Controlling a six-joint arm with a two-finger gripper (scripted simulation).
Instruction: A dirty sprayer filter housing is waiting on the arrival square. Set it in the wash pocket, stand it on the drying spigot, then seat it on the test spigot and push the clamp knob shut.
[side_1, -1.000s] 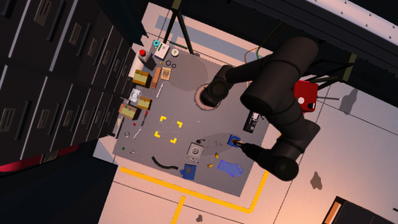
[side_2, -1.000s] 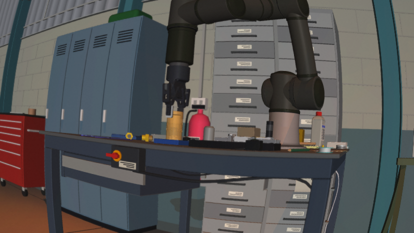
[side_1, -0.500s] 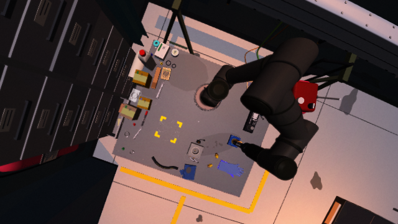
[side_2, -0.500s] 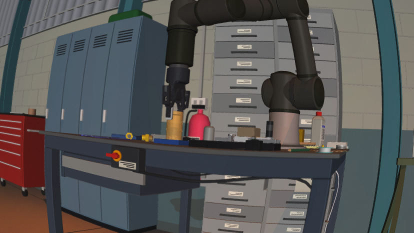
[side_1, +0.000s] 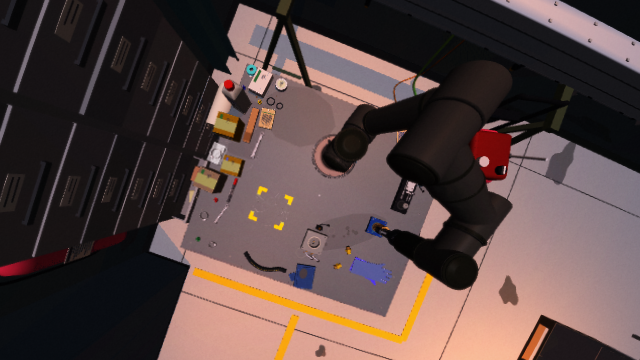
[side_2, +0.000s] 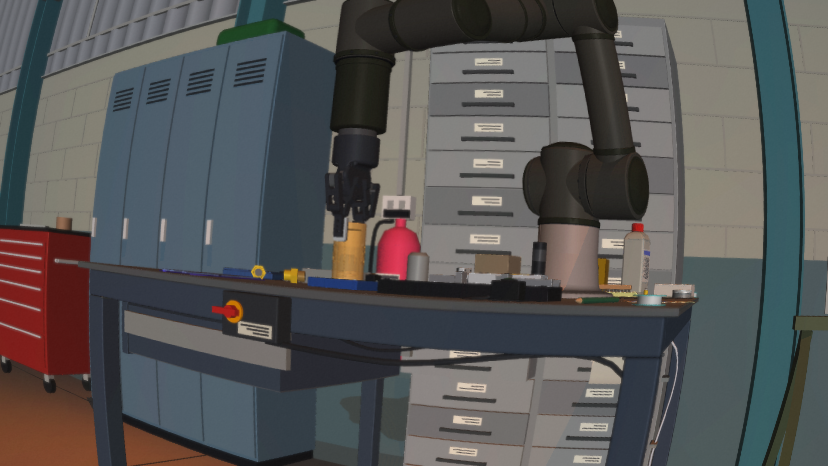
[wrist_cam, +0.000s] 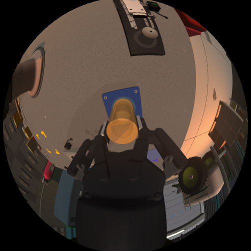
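Note:
The filter housing (wrist_cam: 122, 122) is an amber, see-through cylinder. It stands upright on the blue drying spigot plate (wrist_cam: 121, 100) near the bench's right edge (side_1: 376, 227). I grip the housing (side_2: 348, 250) at its top rim with my gripper (wrist_cam: 123, 131), which comes straight down from above. The black test fixture (wrist_cam: 142, 32) with its round spigot lies further along the bench. The yellow-cornered arrival square (side_1: 270, 208) is empty. The grey wash pocket (side_1: 314, 242) sits left of the blue plate.
The arm's base (side_1: 334, 156) stands mid-bench. A blue glove (side_1: 371, 270), a blue bracket (side_1: 303, 275), a black hose (side_1: 264, 264) and brass fittings (side_1: 343, 257) lie along the near edge. Boxes and a bottle (side_1: 222, 100) crowd the cabinet side. A red extinguisher (side_2: 397, 248) stands behind the housing.

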